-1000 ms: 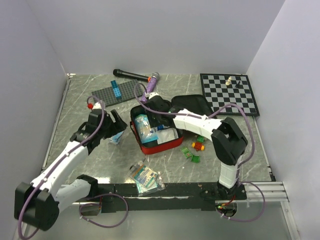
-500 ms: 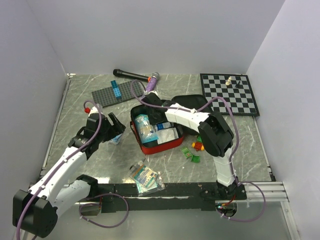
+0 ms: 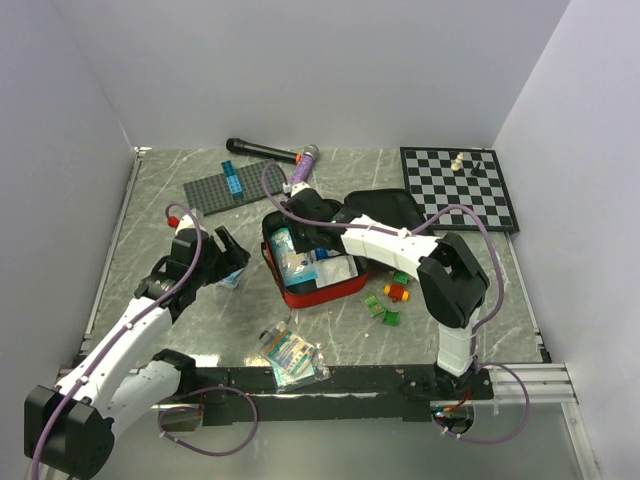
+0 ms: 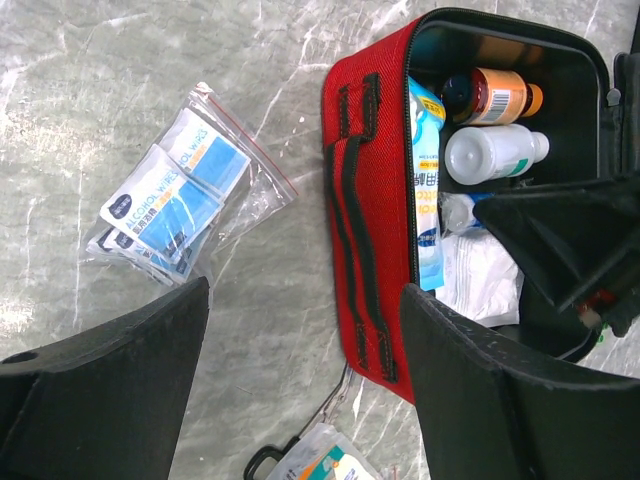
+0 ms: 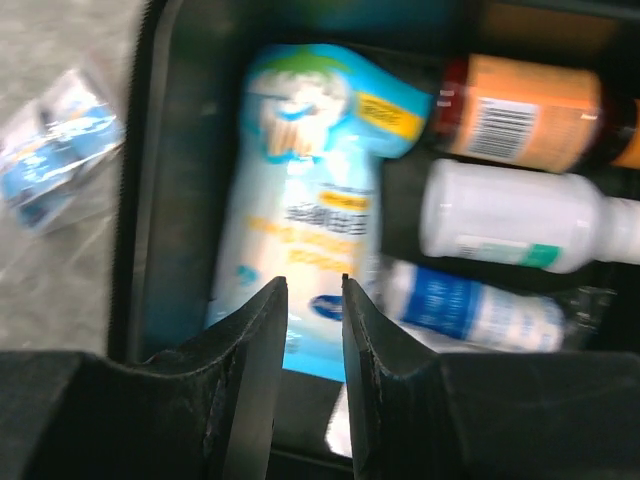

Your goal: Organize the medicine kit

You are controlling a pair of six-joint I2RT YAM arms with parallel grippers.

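The medicine kit (image 3: 322, 291) lies open mid-table, a red case with black lining, its lid (image 3: 388, 207) folded back to the right. Inside are a blue-white pouch (image 5: 305, 190), an orange bottle (image 5: 520, 105), a white bottle (image 5: 510, 225) and a blue-labelled bottle (image 5: 470, 305). My right gripper (image 5: 315, 285) hovers over the pouch, its jaws a narrow gap apart with nothing between them; it also shows in the top view (image 3: 303, 213). My left gripper (image 4: 300, 340) is wide open and empty over bare table, between the kit's red wall (image 4: 365, 220) and a bag of alcohol wipes (image 4: 170, 205).
A packet and black scissor handle (image 4: 300, 462) lie near the kit's front; the packets show at the table's near edge (image 3: 290, 352). Small toy bricks (image 3: 392, 297) lie right of the kit. A grey baseplate (image 3: 235, 185), a microphone (image 3: 262, 149) and a chessboard (image 3: 458, 187) are at the back.
My right gripper shifted slightly over the left half of the kit. My left gripper barely moved.
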